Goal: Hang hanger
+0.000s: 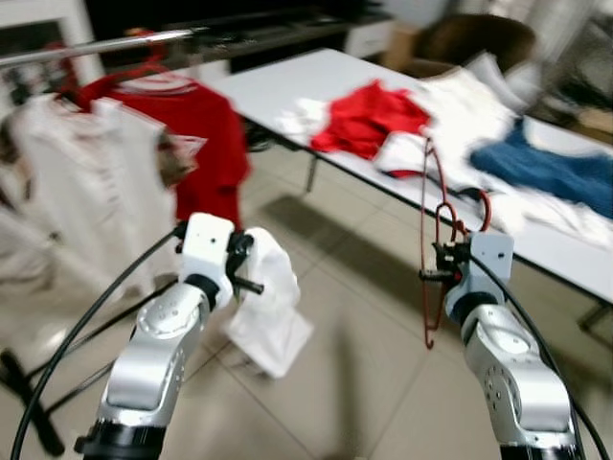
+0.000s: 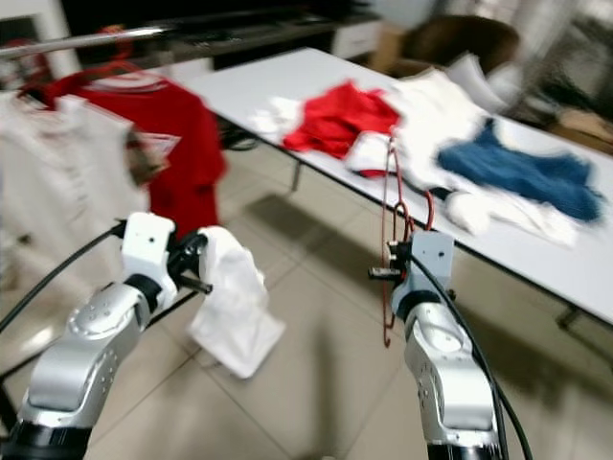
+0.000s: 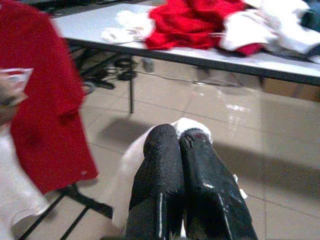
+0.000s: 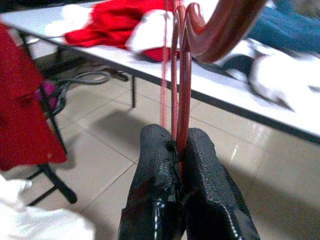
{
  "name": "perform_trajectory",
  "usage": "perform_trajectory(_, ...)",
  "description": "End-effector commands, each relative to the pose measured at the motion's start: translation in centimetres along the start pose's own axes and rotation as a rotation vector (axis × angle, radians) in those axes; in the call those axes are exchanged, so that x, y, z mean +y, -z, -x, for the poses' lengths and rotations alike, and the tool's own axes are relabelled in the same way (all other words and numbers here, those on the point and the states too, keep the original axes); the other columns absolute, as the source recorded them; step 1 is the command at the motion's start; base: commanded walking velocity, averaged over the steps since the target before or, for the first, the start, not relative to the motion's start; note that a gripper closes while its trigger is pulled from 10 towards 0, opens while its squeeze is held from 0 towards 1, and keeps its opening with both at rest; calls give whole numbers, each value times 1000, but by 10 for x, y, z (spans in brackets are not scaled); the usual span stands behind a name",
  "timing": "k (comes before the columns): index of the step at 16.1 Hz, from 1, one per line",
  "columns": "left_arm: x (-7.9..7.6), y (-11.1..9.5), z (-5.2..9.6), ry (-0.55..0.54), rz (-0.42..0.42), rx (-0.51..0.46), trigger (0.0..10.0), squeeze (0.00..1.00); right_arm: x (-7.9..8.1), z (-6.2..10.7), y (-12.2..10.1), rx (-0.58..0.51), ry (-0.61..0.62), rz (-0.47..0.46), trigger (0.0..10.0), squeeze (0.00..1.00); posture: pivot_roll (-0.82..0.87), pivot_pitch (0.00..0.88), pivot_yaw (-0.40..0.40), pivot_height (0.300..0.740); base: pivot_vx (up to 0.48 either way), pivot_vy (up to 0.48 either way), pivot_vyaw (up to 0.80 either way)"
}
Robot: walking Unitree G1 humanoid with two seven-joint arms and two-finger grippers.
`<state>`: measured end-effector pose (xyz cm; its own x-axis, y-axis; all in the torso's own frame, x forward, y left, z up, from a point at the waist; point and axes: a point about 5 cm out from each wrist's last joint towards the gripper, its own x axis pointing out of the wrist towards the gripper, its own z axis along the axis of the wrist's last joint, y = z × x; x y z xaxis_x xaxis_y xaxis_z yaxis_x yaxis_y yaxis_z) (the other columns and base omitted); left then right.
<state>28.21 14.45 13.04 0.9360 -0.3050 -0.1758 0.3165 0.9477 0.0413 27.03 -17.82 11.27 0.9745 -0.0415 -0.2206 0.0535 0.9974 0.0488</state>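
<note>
A thin dark-red hanger (image 1: 427, 240) stands upright in front of me, hook at the side, and my right gripper (image 1: 433, 274) is shut on its wire (image 4: 181, 90). My left gripper (image 1: 251, 285) is shut on a white cloth (image 1: 270, 307) that droops toward the tiled floor; its two fingers (image 3: 172, 165) are pressed together over the fabric (image 3: 192, 126). At the upper left runs a metal rail (image 1: 96, 46) with a red shirt (image 1: 196, 134) and a white garment (image 1: 91, 187) hanging from it.
A long white table (image 1: 316, 81) runs along the right, strewn with red (image 1: 369, 117), white (image 1: 469, 110) and blue (image 1: 556, 172) clothes. The rack's black feet (image 1: 29, 398) stretch across the floor at the lower left. Tiled floor lies between rack and table.
</note>
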Motion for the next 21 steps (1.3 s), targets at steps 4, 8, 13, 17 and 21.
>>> perform_trajectory(4, -8, -8, -2, 28, 9, -34, 10000, 0, -6, 2, -6, -11, 16, -28, 10000, 0, -105, 0, -32, 740, 0, 0, -797)
perform_trajectory(8, -6, -6, -1, 18, 12, -30, 10000, 0, -3, 3, -1, -1, -2, -41, 10000, 0, -105, 0, -25, 740, 0, 0, -791)
perform_trajectory(13, -8, 1, -5, 55, 19, -11, 10000, 0, -5, 6, 2, 22, -10, -61, 10000, 0, -127, 18, -22, 740, 0, 0, -800)
perform_trajectory(17, -6, -5, -9, 76, 30, -33, 10000, 0, 1, 6, -11, -12, -79, -73, 10000, 0, -137, 29, -30, 740, 0, 0, -800)
perform_trajectory(21, -2, -11, -10, -12, 20, -43, 10000, 0, 7, 2, -9, -2, -54, -62, 10000, 0, -125, 11, -16, 740, 0, 0, -122)
